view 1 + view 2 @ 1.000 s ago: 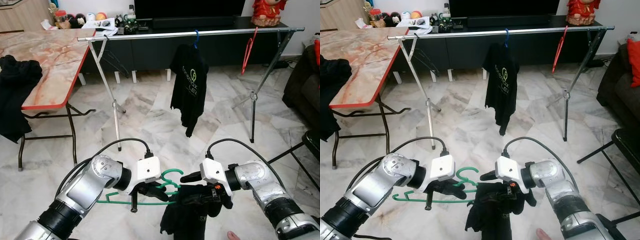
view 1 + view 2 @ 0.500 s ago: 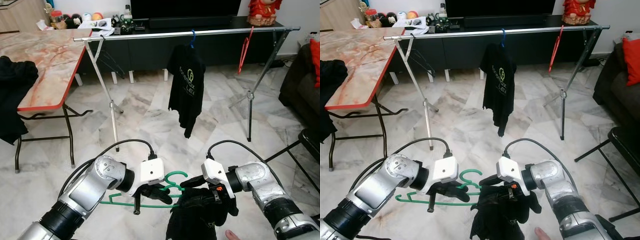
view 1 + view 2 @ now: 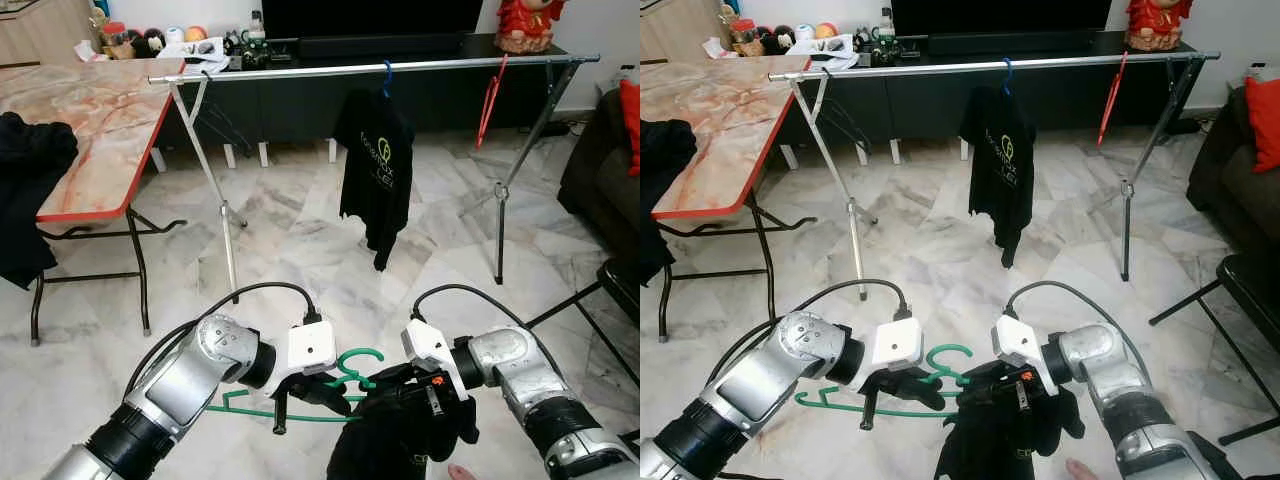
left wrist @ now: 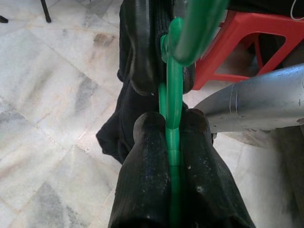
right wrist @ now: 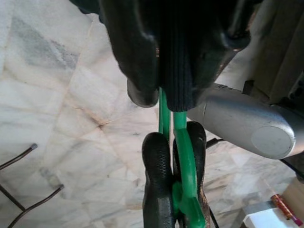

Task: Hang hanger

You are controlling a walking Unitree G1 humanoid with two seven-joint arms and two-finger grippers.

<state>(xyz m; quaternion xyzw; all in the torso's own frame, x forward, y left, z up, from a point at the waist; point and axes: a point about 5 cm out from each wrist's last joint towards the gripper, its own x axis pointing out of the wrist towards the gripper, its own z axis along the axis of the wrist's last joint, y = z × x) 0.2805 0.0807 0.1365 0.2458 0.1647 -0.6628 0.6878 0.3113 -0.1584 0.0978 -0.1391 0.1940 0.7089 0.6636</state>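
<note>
Even, bright indoor light; the glossy white marble floor (image 3: 300, 240) beyond both grippers shows soft glare and faint shadows. Head views are sharp, slightly bowed at the edges. Wrist views blur the close black fingers (image 4: 147, 190)

Pale veined marble floor tiles (image 3: 300, 250) are catching soft, even light. A folding table with a pinkish marble-patterned top and red edge (image 3: 90, 120) is standing at the robot's left, and a long low black cabinet (image 3: 400, 75) is running along the white far wall (image 3: 590, 25).
</note>
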